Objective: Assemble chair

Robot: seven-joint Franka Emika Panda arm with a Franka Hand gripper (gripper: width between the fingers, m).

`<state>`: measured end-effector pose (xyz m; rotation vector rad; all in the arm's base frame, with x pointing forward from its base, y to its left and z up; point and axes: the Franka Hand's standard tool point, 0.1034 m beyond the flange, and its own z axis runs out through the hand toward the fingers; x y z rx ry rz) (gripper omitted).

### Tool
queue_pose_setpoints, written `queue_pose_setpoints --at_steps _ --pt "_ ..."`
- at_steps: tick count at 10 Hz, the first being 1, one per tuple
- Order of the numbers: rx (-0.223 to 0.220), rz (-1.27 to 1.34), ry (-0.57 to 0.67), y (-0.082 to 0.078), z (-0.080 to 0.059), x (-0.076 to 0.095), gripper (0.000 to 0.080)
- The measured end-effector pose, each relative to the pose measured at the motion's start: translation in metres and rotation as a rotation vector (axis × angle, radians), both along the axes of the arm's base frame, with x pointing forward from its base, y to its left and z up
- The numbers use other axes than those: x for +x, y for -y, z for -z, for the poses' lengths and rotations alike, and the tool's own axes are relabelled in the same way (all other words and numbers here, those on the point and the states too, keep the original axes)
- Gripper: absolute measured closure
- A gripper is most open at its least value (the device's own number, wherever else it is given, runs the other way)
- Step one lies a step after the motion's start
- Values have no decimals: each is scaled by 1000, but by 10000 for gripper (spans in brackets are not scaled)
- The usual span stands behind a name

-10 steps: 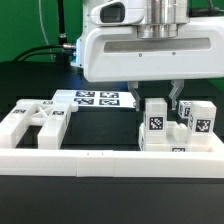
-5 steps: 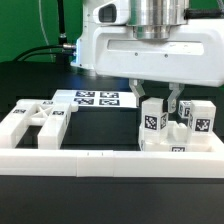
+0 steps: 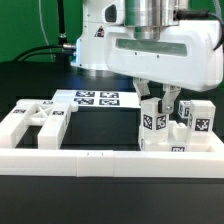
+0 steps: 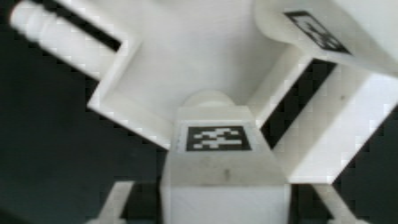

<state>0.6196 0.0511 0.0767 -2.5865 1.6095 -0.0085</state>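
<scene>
The chair parts are chunky white pieces with black-and-white tags. A tagged block (image 3: 155, 122) stands upright at the exterior view's right, beside a second tagged block (image 3: 200, 118). My gripper (image 3: 160, 100) holds the first block, one finger on each side of its top. In the wrist view the same block (image 4: 217, 140) sits between my fingers (image 4: 118, 200) and the gripper (image 4: 222, 208) is closed on it and holds it. A larger angled white part (image 4: 151, 75) lies beyond it.
A flat white chair piece with openings (image 3: 35, 120) lies at the exterior view's left. The marker board (image 3: 95, 99) lies at the back middle. A long plain white rail (image 3: 100, 160) runs along the front edge.
The arm has turned, and the fingers have stayed closed round the top of the tagged block. The other parts have not visibly moved.
</scene>
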Motion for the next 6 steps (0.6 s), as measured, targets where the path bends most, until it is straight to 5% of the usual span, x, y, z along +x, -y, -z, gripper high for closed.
queue_pose_setpoints --at_steps 5,6 --pt "33 265 -12 -1 0 1 512" --pt "31 231 -15 -1 1 0 417"
